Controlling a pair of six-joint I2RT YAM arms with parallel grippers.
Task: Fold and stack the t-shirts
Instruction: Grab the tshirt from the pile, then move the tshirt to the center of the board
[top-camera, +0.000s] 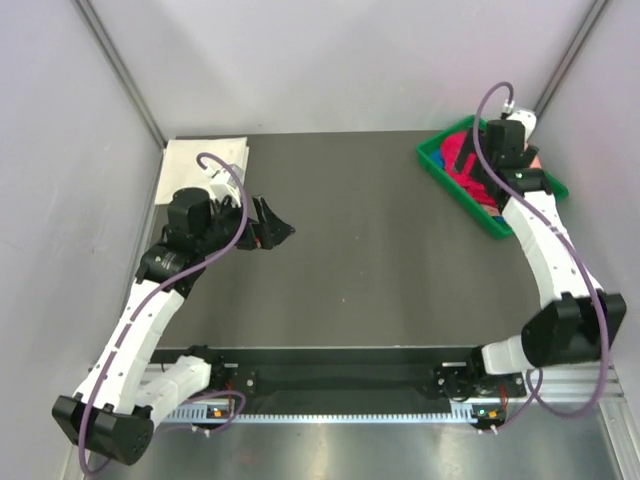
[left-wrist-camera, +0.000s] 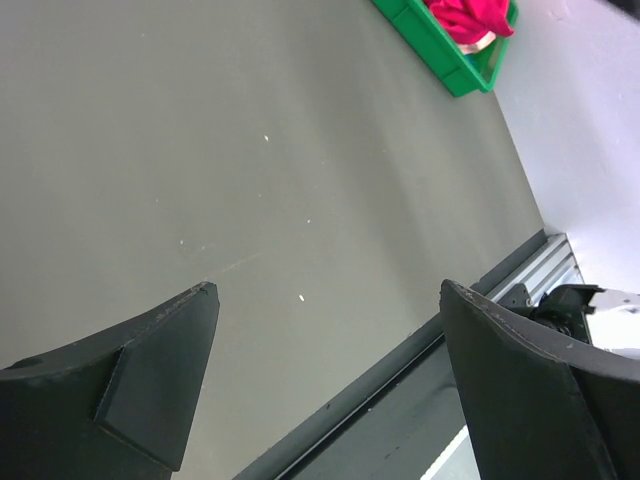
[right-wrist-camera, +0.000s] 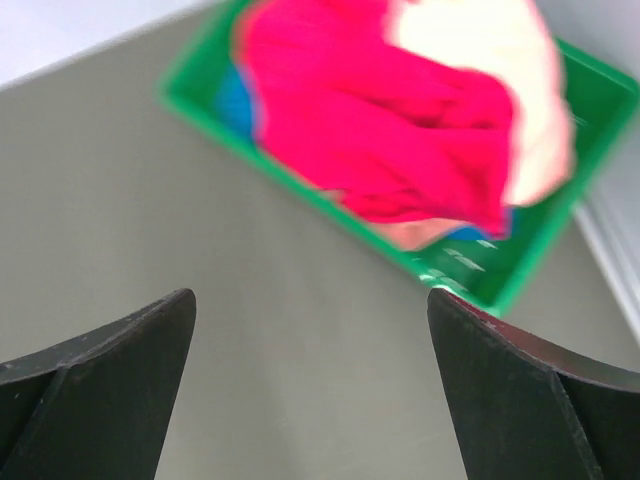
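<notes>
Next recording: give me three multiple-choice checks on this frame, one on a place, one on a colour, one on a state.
1. Where is the folded white t-shirt?
A. the centre
B. the far left corner of the table
C. the near right corner

2. What colour is the bin?
A. green
B. grey
C. yellow

3. The left gripper and right gripper are:
A. both shut on cloth
B. left shut, right open
C. both open, holding nothing

Answers:
1 B, it sits at the top left of the overhead view.
2 A, its green sides show in every view.
3 C, each wrist view shows a wide, empty gap.
</notes>
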